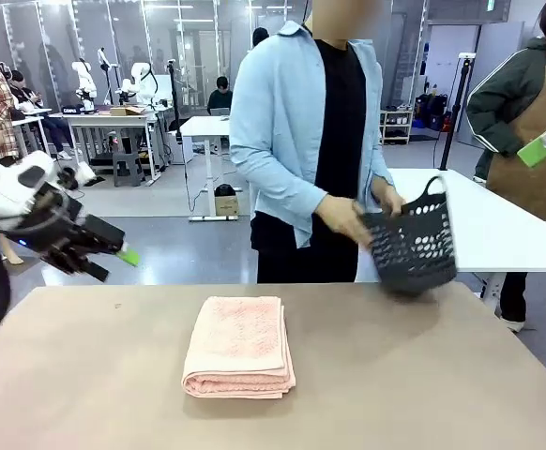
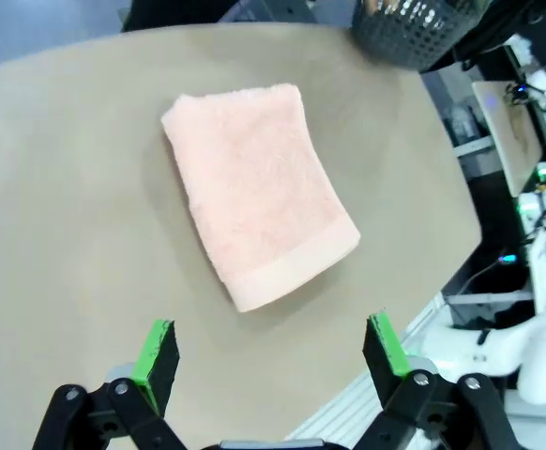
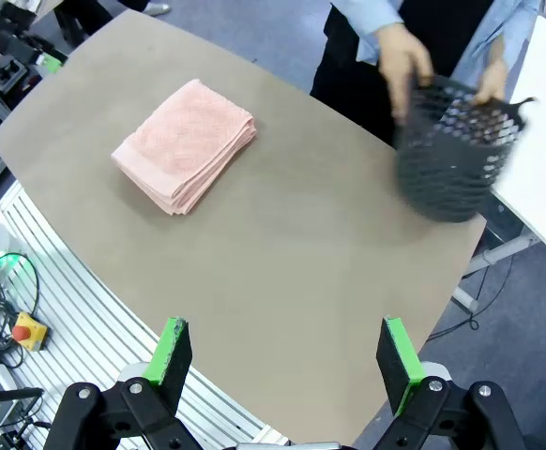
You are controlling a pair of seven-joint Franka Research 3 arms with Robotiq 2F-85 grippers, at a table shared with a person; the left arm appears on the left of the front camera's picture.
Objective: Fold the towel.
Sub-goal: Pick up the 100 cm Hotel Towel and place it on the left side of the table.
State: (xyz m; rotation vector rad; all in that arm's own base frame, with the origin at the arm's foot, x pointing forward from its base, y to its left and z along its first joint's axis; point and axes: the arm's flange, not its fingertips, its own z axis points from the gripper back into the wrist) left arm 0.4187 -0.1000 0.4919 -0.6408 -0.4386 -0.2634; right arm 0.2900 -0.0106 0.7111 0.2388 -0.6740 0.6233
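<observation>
The salmon-pink towel (image 1: 238, 345) lies folded in a thick rectangle in the middle of the brown table (image 1: 404, 384); the left wrist view shows the towel (image 2: 254, 200) flat with a smooth band along its near edge, and the right wrist view shows the towel (image 3: 185, 143) as stacked layers. My left gripper (image 1: 113, 262) hangs open in the air at the table's left side, above and away from the towel. From its own camera the left gripper (image 2: 273, 352) is open and empty. High over the near table edge, my right gripper (image 3: 287, 354) is open and empty.
A person in a light blue shirt stands at the far side, both hands on a dark perforated basket (image 1: 409, 246) at the table's far right corner. The basket (image 3: 451, 150) is blurred. Another person stands by a white table (image 1: 498, 225) at the right.
</observation>
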